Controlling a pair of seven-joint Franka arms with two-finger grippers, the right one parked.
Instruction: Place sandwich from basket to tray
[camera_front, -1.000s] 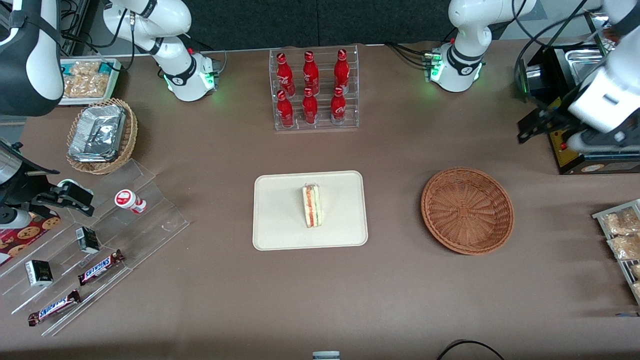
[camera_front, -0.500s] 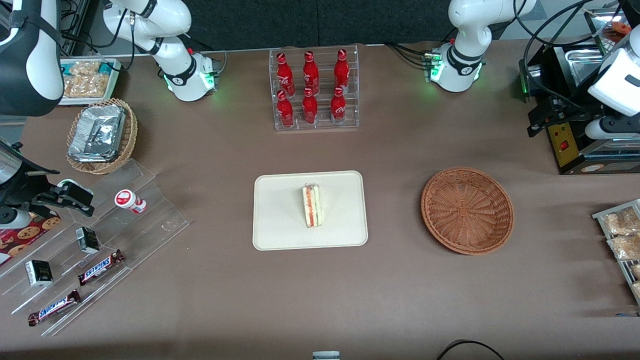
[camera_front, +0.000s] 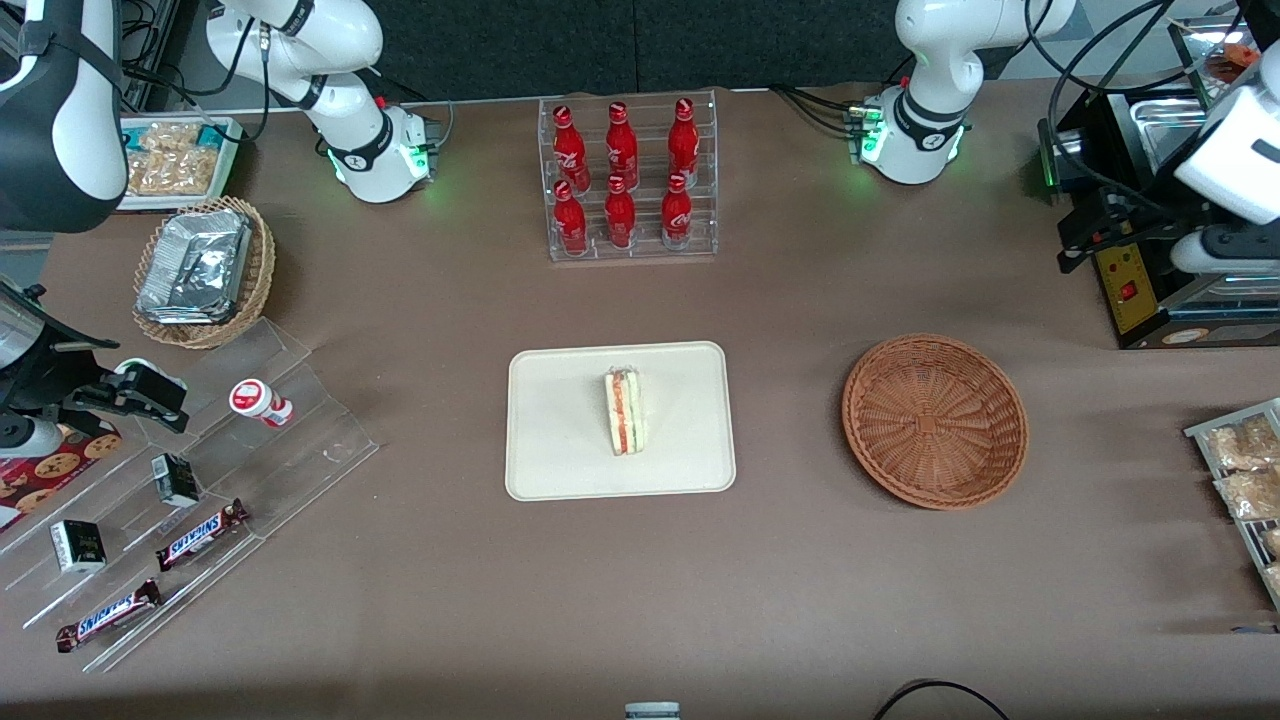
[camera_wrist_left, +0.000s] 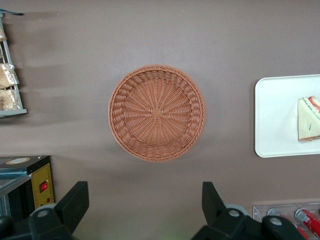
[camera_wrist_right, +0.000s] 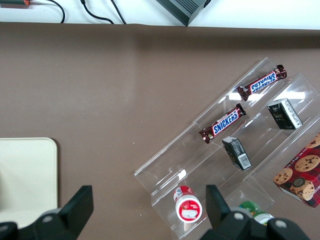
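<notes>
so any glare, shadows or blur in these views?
Front view: sharp, foil packs glare, soft shadow beside basket. Left wrist view: crisp; gripper open, high over the table, shadow bands across it. Right wrist view: acrylic rack edges catch light.

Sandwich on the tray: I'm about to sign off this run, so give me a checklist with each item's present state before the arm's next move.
1. Sandwich lies on the tray: ok.
2. Sandwich inside the tray's rim, not overhanging: ok.
3. Basket holds nothing: ok.
4. Gripper open and carrying nothing: ok.
5. Gripper raised clear of the basket, toward the working arm's end of the table: ok.
</notes>
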